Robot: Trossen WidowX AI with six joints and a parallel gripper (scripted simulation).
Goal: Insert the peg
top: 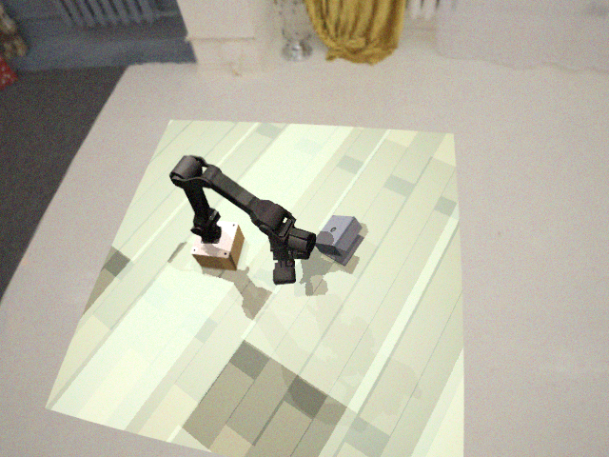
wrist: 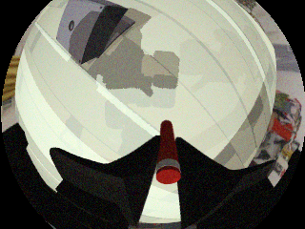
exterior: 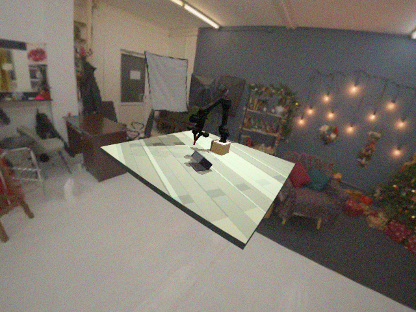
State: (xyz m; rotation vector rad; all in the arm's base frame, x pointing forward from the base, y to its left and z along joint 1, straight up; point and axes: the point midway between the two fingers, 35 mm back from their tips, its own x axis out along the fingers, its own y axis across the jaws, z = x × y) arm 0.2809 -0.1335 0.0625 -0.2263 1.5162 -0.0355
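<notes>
The black two-fingered pincer is nearly closed, gripping the round red peg with a grey band above the bench, in from its edges. The pick-up is done; insertion into the grey-violet sloped block, release and retreat remain.

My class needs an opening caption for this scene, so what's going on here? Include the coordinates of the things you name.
A robot arm's tool [wrist: 167, 140] is gripping a red peg [exterior: 194, 142] [wrist: 167, 152] and holding it above the table [top: 393, 295] [exterior: 228, 197]. The sloped panel [top: 339, 229] [exterior: 202, 160] [wrist: 67, 33] stands a little way off. The peg is not in its hole [top: 333, 229] [wrist: 71, 26] and has yet to be inserted.
</notes>
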